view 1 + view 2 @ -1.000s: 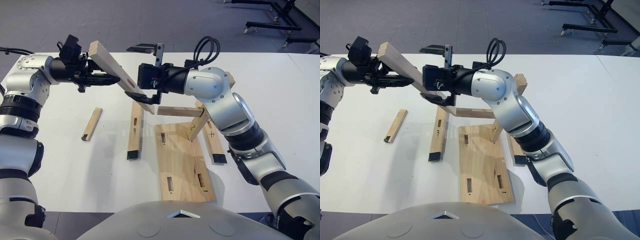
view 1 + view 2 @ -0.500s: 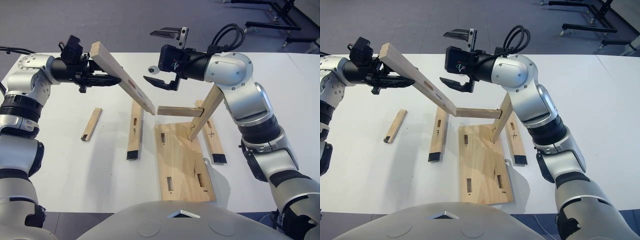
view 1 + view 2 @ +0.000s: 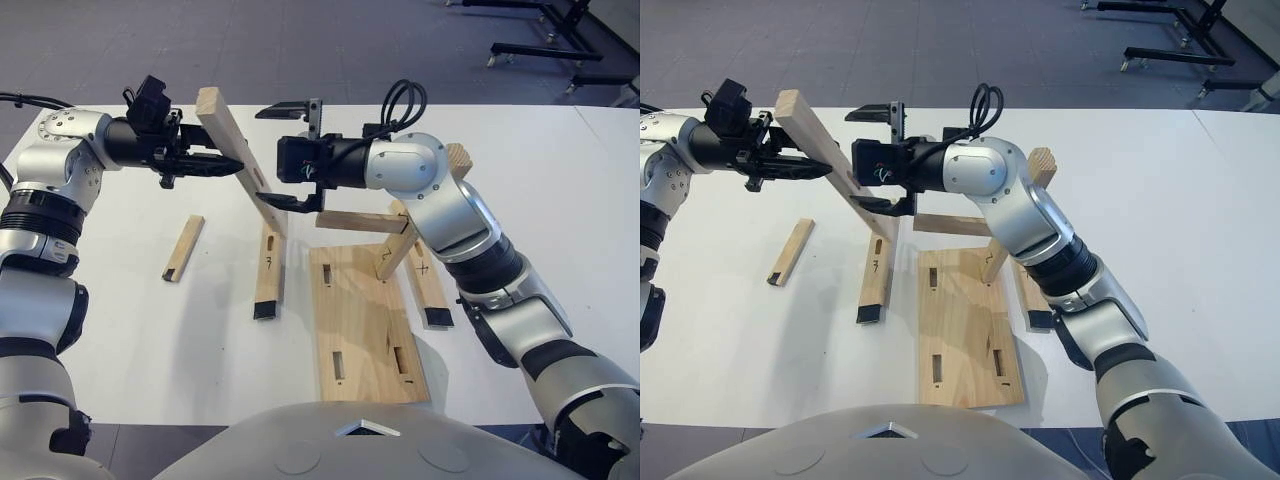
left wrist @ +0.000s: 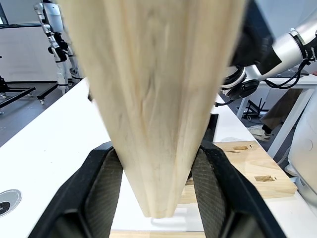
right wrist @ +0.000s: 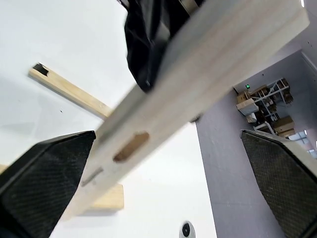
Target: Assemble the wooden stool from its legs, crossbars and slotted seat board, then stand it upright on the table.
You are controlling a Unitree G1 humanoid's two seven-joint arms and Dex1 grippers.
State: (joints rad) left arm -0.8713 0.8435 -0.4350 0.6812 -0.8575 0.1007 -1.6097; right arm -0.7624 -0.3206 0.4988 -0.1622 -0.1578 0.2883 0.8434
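My left gripper (image 3: 226, 165) is shut on a long wooden leg (image 3: 240, 160), held up steeply over the table with its lower end near a leg lying flat (image 3: 268, 262). The leg (image 4: 153, 99) sits clamped between my left fingers (image 4: 106, 191). My right gripper (image 3: 287, 155) is open, one finger above and one below the held leg (image 5: 198, 74), whose slot faces the right wrist camera. The slotted seat board (image 3: 362, 330) lies flat. A leg (image 3: 405, 245) stands tilted in it, with a crossbar (image 3: 358, 221) sticking out sideways. Another leg (image 3: 428, 285) lies beside the board.
A short crossbar (image 3: 184, 248) lies loose on the white table (image 3: 560, 200) at the left. Metal frames (image 3: 540, 45) stand on the floor beyond the far edge. Free table room lies at the far right and near left.
My right gripper, lifted away half a second ago, has come back down and left around the held leg. My left gripper has tipped the leg steeper, swinging its lower end off the crossbar's tip.
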